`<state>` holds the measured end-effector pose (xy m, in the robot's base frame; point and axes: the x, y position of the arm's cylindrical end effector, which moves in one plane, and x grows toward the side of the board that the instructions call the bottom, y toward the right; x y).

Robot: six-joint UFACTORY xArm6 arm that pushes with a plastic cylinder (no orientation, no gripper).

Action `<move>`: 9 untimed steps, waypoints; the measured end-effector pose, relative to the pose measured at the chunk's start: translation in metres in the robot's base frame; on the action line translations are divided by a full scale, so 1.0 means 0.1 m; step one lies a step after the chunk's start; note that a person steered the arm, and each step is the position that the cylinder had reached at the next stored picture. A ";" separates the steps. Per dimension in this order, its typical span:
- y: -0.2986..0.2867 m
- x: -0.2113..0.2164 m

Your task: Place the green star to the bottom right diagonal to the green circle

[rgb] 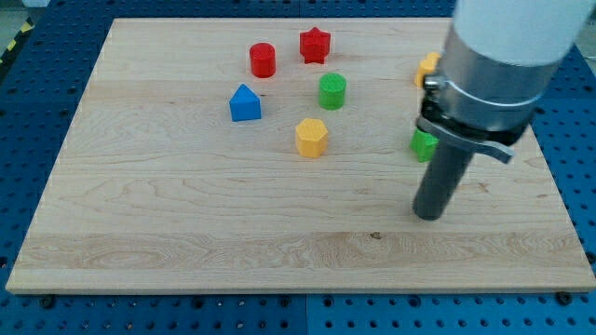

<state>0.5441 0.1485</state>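
Observation:
The green circle (pixel 332 91) is a short green cylinder standing in the upper middle of the wooden board (pixel 186 214). The green star (pixel 423 144) is at the view's right, mostly hidden behind the arm, so only its left part shows and its shape cannot be made out. My tip (pixel 428 215) rests on the board just below the green star, toward the view's bottom. The tip is far to the lower right of the green circle.
A red cylinder (pixel 263 60) and a red star (pixel 315 45) stand near the view's top. A blue block (pixel 245 103) with a peaked top and a yellow hexagon (pixel 311 137) are left of my tip. A yellow block (pixel 427 68) is partly hidden by the arm.

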 end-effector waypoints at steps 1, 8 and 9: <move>0.36 -0.10; 0.11 -1.00; 0.24 -0.93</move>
